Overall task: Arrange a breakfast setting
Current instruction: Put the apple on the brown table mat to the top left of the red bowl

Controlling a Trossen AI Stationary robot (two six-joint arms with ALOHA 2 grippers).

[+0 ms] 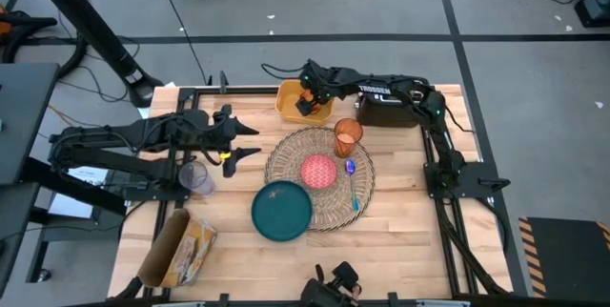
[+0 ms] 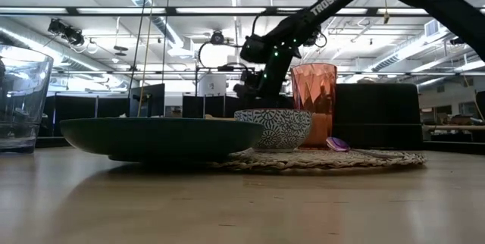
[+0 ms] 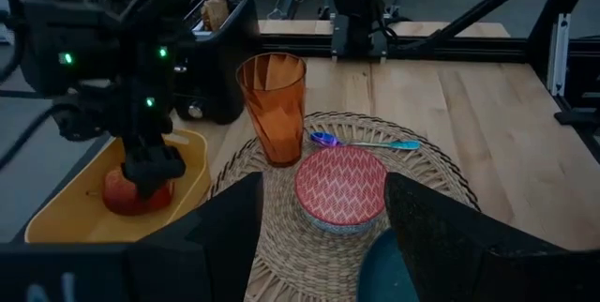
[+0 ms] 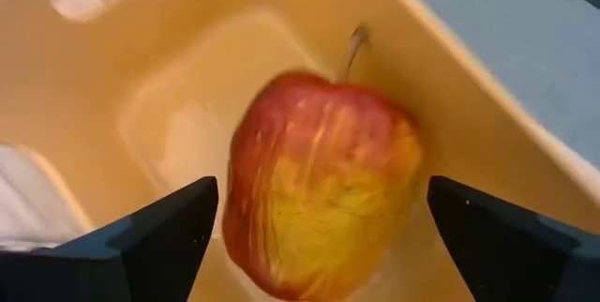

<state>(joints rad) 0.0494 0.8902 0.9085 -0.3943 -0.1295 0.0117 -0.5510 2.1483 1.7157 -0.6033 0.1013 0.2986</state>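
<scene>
Apple (image 4: 319,189) (underside hidden) between right gripper's (image 4: 319,232) parted fingers, in yellow tray (image 3: 192,166).

Shown on the table: one placemat (image 1: 319,178); one plate (image 1: 281,210); one bowl (image 1: 318,171); one orange cup (image 1: 347,137); one clear glass (image 1: 195,179); one spoon (image 1: 352,181); one apple (image 4: 319,185); one yellow tray (image 1: 291,105); one toaster (image 1: 389,109); one toast slice (image 3: 217,11); one bag (image 1: 177,248); two arms are counted, each with one gripper: left (image 1: 250,142), right (image 1: 305,105).

Wooden table (image 1: 400,221); placemat (image 1: 286,152), tray (image 1: 289,107), toaster (image 1: 391,112)
</scene>
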